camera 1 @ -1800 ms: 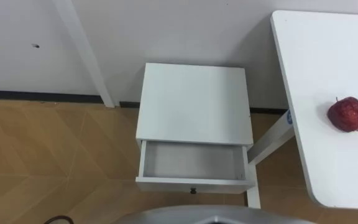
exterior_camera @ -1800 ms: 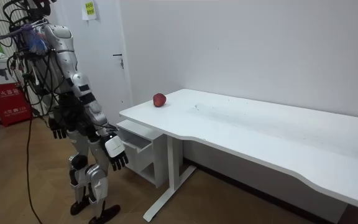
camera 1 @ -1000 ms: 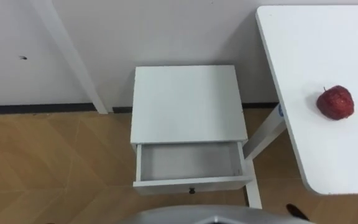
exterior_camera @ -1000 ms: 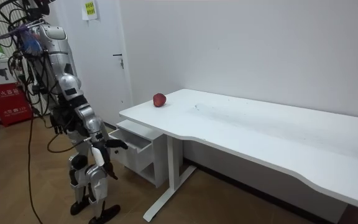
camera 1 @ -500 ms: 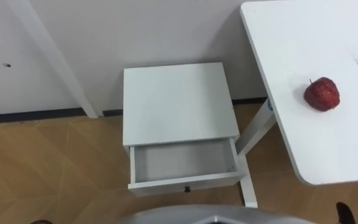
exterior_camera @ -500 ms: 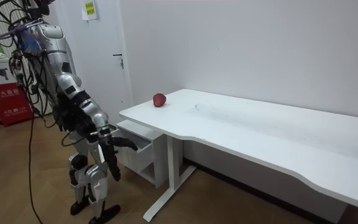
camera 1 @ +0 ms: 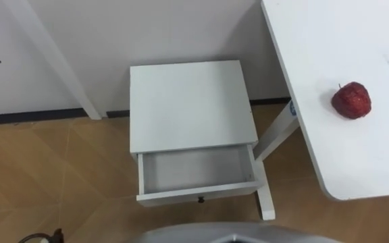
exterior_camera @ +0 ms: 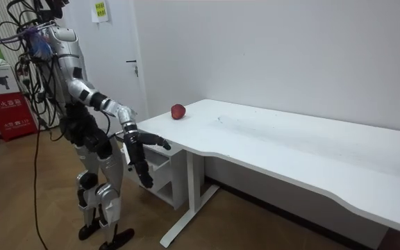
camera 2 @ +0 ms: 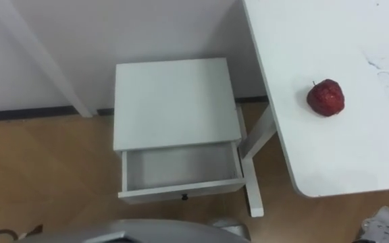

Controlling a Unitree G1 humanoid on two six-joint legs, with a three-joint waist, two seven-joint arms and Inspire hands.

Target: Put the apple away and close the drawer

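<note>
A red apple (camera 1: 351, 100) lies on the white desk (camera 1: 377, 155), near its left end and well in from the front edge. Left of the desk, a small white cabinet (camera 1: 189, 100) stands against the wall. Its drawer (camera 1: 193, 170) is pulled out and holds nothing. I stand in front of the cabinet and the desk's corner. In the room view my right hand (exterior_camera: 139, 141) is raised at about desk height, just short of the desk's corner, open with fingers spread. It is still a good way from the apple (exterior_camera: 178, 112).
One desk leg (camera 1: 267, 197) stands right beside the drawer's right side. A white door frame (camera 1: 53, 64) runs down the wall left of the cabinet. Wooden floor (camera 1: 53, 175) lies open to the left of it.
My right arm has swung up from beside my thigh to desk height, toward the desk's corner. The eye view has shifted as I turned; apple and drawer have not moved.
</note>
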